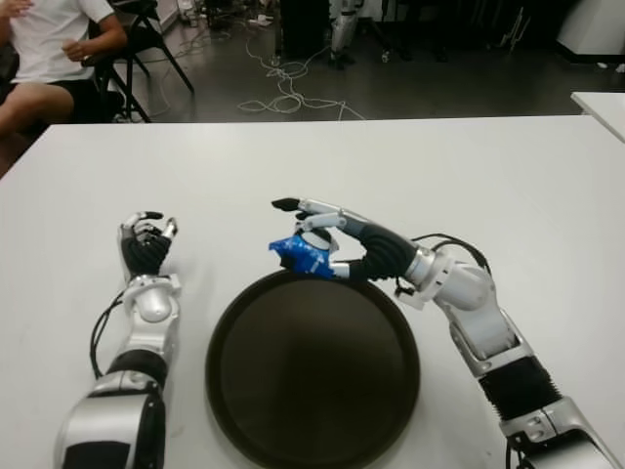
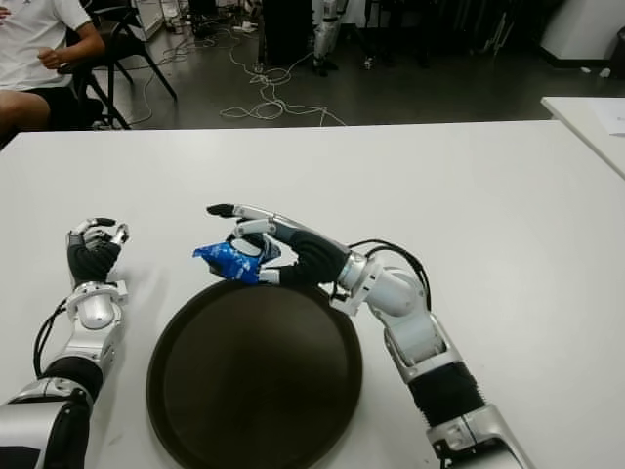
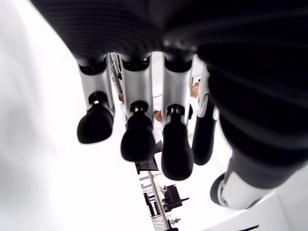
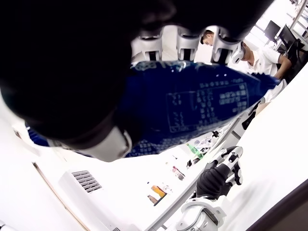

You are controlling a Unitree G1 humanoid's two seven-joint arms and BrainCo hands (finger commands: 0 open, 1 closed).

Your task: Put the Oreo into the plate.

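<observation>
Right hand [image 1: 327, 244] was closed around the blue Oreo packet [image 1: 301, 253], thumb below and curled fingers above, index finger extended straight beyond the packet. Right wrist view confirmed the grip: the blue wrapper [image 4: 192, 103] sat pressed against the palm with fingertips [image 4: 186, 42] over its far edge. The packet was held off the table, just over the far rim of the dark round plate [image 1: 312, 366], at the plate's edge nearest the hand; it was not yet lying in the plate. The right forearm ran back from the hand along the plate's right side. Left hand [image 1: 145, 242] showed on the white table [image 1: 488, 186], to the left of the plate and apart from it, holding nothing; in its own wrist view the fingers [image 3: 137, 139] were loosely curled with gaps between them. A seated person [image 1: 49, 49] in a white shirt was visible beyond the table's far left corner, well away from both hands.
</observation>
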